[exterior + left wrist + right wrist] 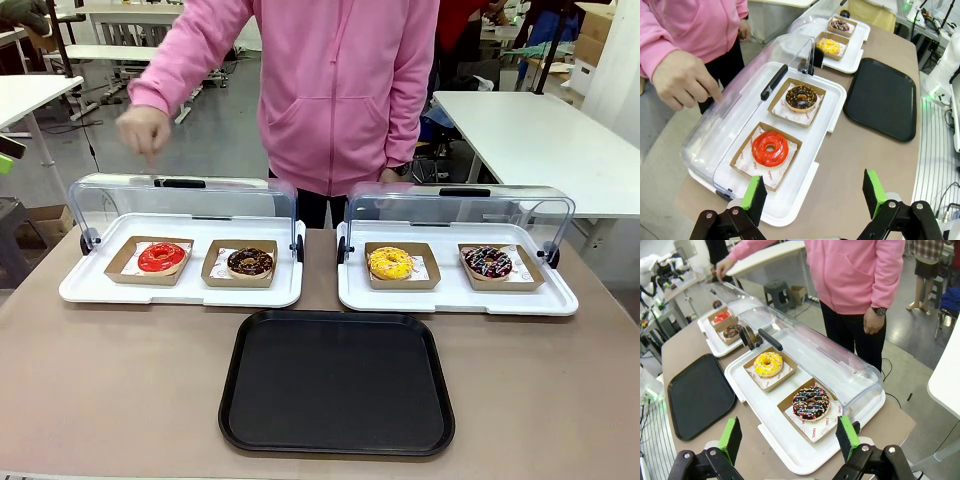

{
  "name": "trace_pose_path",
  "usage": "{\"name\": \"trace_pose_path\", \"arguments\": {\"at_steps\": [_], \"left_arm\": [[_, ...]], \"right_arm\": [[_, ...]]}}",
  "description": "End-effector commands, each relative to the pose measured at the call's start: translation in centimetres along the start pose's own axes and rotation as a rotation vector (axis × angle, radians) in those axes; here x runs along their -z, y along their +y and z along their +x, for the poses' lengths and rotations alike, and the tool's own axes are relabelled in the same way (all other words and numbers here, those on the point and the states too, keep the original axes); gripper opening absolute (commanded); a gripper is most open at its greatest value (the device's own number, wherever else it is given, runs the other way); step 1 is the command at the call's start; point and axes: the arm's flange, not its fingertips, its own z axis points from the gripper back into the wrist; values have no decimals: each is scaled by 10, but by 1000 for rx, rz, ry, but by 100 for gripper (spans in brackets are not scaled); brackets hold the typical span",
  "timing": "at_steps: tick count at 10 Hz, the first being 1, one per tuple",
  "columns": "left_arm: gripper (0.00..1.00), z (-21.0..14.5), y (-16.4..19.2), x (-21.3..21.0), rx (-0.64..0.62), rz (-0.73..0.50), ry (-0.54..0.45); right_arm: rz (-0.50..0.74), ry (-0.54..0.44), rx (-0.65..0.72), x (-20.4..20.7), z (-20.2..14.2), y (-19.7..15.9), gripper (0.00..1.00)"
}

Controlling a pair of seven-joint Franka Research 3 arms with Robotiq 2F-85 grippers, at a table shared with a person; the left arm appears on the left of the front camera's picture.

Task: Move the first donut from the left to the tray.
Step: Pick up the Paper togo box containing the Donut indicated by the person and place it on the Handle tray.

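While the left arm's jaws stand released and wide apart, grasping nothing, their green pads (756,197) hang above the near edge of the left white tray (180,293). The right arm's jaws are likewise released and bare, with their pads (731,440) above the near right end of the right white tray (455,297).

The red donut (162,257) lies on white paper in a shallow brown cardboard box (117,265), at the left end of the left white tray. Just to its right, in a box of its own, sits a chocolate donut (249,262). The clear lid (180,205) of this tray is tipped up and back on its far side.

On the right white tray a yellow donut (390,263) sits to the left of a sprinkled chocolate donut (488,262), each in its own box, and the lid (460,210) there is raised too.

The black tray (337,385) lies flat on the brown desk (120,380), near the middle, on the near side of both white trays and apart from them. Nothing lies on it.

A person in a pink hoodie (340,90) stands at the far side. One hand (145,130) hovers above the far left part of the left lid, fingers pointing down.
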Motion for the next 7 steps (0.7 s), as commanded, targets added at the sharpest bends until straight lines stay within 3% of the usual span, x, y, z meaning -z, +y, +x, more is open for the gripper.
{"name": "trace_pose_path", "arguments": {"at_steps": [1, 7], "left_arm": [[100, 2, -1, -1, 9, -1, -6], [100, 2, -1, -1, 9, -1, -6]], "right_arm": [[5, -8, -6, -2, 2, 3, 100], [5, -8, -6, -2, 2, 3, 100]]}}
